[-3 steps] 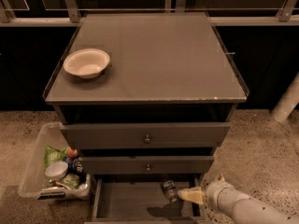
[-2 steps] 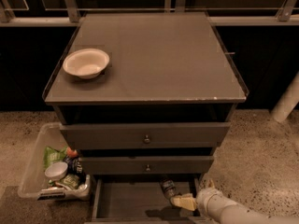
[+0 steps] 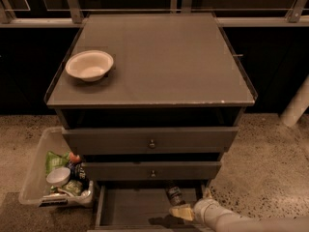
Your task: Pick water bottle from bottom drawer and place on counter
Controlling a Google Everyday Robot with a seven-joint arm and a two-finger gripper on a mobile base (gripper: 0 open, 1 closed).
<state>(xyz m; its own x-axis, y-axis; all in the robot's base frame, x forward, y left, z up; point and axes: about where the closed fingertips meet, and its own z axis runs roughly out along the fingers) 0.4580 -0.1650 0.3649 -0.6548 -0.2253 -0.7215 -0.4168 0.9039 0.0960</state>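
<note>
The water bottle (image 3: 174, 194) lies in the open bottom drawer (image 3: 130, 209), near its back right, just under the middle drawer's front. My gripper (image 3: 179, 211) reaches into the drawer from the lower right on a white arm, its pale fingertips just in front of the bottle. The counter (image 3: 164, 57) is the broad grey-brown cabinet top above.
A white bowl (image 3: 89, 65) sits on the counter's left side. Two knobbed drawers (image 3: 152, 141) stick out slightly above the bottom one. A clear bin (image 3: 53, 175) of snack packets and cans stands on the floor at the left. A white post (image 3: 297, 103) stands at the right.
My gripper has moved left and deeper into the bottom drawer, closing in on the water bottle. The bottle has not visibly moved.
</note>
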